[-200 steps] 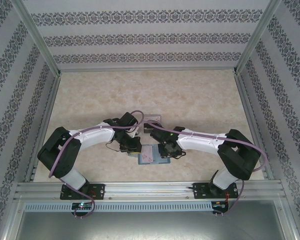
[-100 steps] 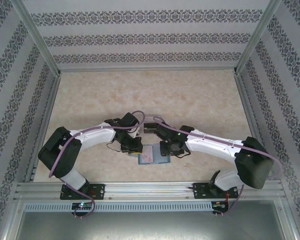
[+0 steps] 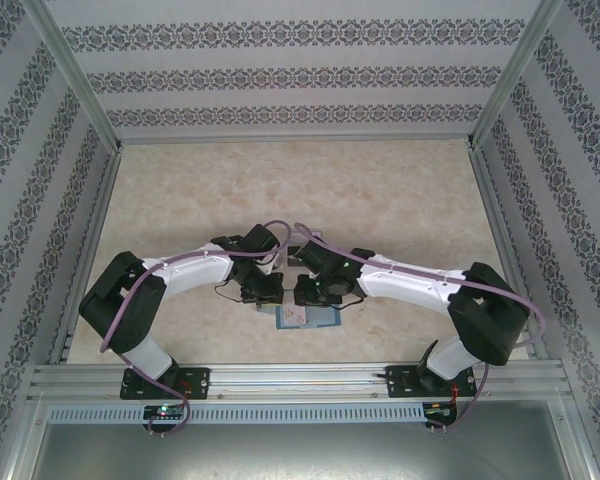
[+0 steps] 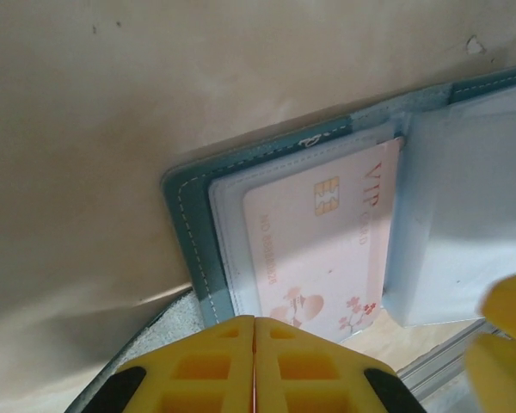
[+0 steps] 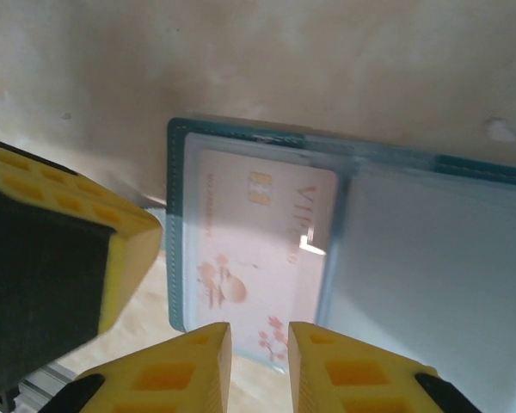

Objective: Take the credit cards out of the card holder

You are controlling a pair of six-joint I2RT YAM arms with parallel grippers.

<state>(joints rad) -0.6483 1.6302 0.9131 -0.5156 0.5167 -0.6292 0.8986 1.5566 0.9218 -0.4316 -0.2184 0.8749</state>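
Patterned wall panels [image 3: 280, 60] enclose a beige marbled table [image 3: 380, 200] on three sides.

1. Card holder [image 4: 186, 232]: teal, lies opened flat on the table, centre, close to the near edge. Clear sleeves inside.
2. Credit card [image 4: 318, 249]: pale pink-white, gold chip, "VIP" lettering. It sits in a clear sleeve in the holder's left half, approx. fully inserted. Right half: frosted sleeve, contents not legible.
3. Left gripper [image 4: 254, 366]: fingers pressed together, no gap, nothing betw. them. Tips sit over the holder's left edge; contact w/ holder cannot be confirmed.
4. Right gripper [image 5: 260, 366]: jaws stand slightly apart w/ a narrow gap, nothing betw. them. Tips are above the card's near edge, just beside the left gripper.
5. Both wrists meet over the holder in the top view.
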